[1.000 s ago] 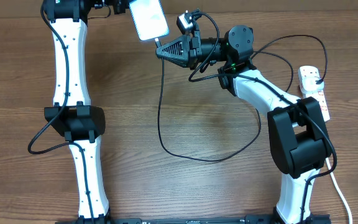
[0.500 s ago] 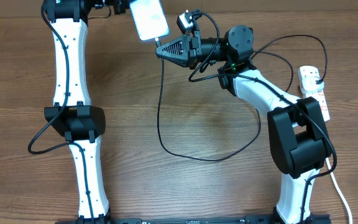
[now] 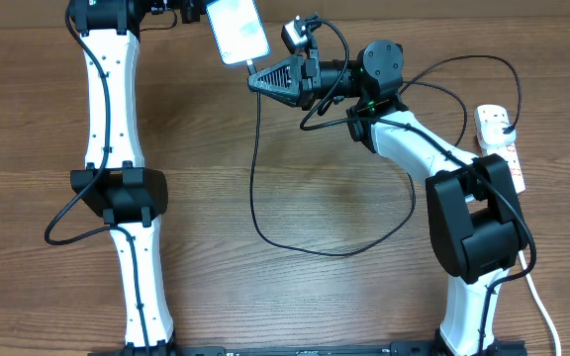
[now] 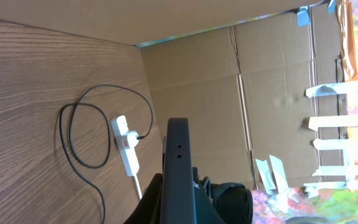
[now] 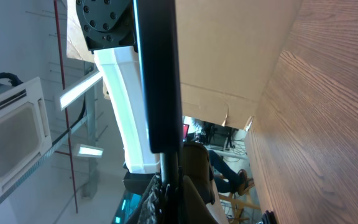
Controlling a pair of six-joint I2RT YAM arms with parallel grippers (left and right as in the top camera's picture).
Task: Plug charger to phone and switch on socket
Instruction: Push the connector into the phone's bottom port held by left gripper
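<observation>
Nothing moves across the last 1 s: both arms, phone and cable sit where they were in the 2 earlier overhead shots. Reads as a hold at the insertion point, not a travel phase.

- Phone: lifted off the tabletop at 12 o'clock in the overhead view, screen up, clamped edge-on in the left pincer.
- Right pincer: at the phone's 5 o'clock corner, clenched on the tip of the charger. On the right wrist view the tip meets the phone's bottom edge. Can't tell if it is fully seated.
- Cable: drops from the tip toward 6 o'clock, loops across the tabletop and climbs to 3 o'clock.
- Socket: flat at the 3 o'clock edge. The left wrist view shows a white plug already in it.

My read: plug-in is at or just past contact. With 0 motion, seating needs confirming before release. The switch-on looks not yet done, with neither pincer near the socket.
</observation>
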